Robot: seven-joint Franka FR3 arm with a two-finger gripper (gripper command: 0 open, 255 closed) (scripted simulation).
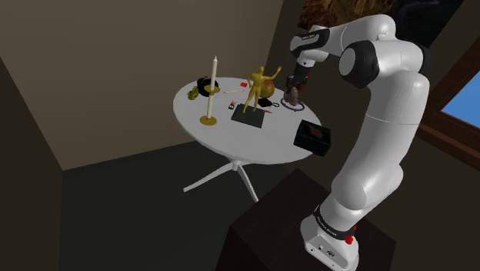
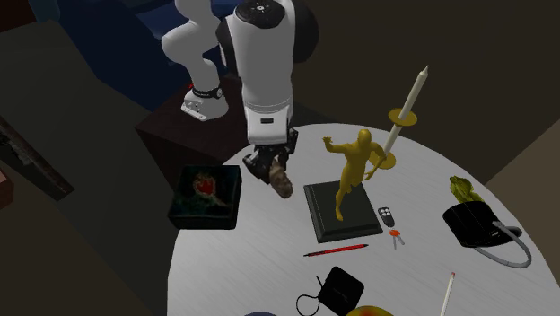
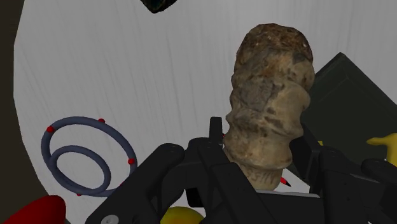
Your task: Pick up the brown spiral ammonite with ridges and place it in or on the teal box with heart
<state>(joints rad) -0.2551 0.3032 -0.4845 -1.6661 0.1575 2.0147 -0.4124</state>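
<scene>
Room is looking dim, light landing mostly on the round white table [image 1: 258, 146], which is standing on splayed white legs [image 1: 206, 179] over a dark floor [image 1: 115, 223]. Plain tan walls [image 1: 115, 61] are backing it, shading darker toward the shoulder view's left edge. A window [image 1: 466, 105] is showing blue at that view's right edge, with a brown frame [image 1: 450, 129] running below it. In the second exterior view the tabletop is reading pale grey; something dark blue [image 2: 148, 36] is sitting beyond it, too dim to identify
</scene>
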